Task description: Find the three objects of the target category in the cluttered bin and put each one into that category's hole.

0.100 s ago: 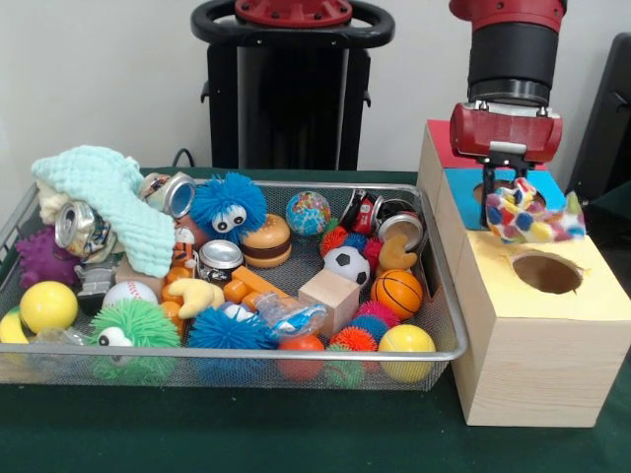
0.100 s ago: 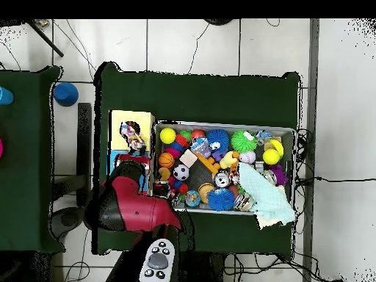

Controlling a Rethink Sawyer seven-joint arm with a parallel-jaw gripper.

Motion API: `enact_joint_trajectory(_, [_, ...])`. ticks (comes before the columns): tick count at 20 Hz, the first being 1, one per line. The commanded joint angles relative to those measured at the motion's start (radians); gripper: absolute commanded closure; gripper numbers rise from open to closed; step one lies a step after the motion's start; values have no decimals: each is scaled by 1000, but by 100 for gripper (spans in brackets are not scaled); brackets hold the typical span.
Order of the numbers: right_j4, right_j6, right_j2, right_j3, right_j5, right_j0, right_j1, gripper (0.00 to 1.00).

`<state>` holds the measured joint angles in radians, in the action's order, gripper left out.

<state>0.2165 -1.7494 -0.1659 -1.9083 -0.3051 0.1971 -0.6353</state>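
Note:
My gripper (image 1: 505,189) hangs over the wooden box (image 1: 523,365) at the right, shut on a crumpled cloth (image 1: 533,216) with many-coloured dots. The cloth dangles above the border between the blue panel (image 1: 463,197) and the yellow panel (image 1: 592,296), just behind the round hole (image 1: 547,273) in the yellow one. From overhead, the cloth (image 2: 132,135) lies over the box (image 2: 117,158) left of the bin, with the red arm (image 2: 136,205) below it. The blue panel's hole is mostly hidden by the gripper.
The wire bin (image 1: 296,353) is packed with balls, cans, a wooden block (image 1: 329,299), a toy burger (image 1: 266,239), fuzzy blue toys and a mint towel (image 1: 113,202). Seen from overhead, the bin (image 2: 224,125) sits on green cloth; a button panel is built into the robot's arm.

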Motion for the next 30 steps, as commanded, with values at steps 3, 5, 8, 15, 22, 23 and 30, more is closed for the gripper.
enact_joint_trajectory(3, [50,-194,-31,-39,-3,49,32,0])
enact_joint_trajectory(5, [44,-189,-36,-31,6,51,36,0])
enact_joint_trajectory(8, [25,-209,-12,-31,-1,37,28,0])
enact_joint_trajectory(15, [39,-207,1,-19,44,34,29,0])
enact_joint_trajectory(22, [20,-204,34,-32,90,13,-1,0])
enact_joint_trajectory(23, [18,-203,40,-33,97,9,-4,0])
enact_joint_trajectory(30, [-6,-192,74,-82,173,-16,-75,0])
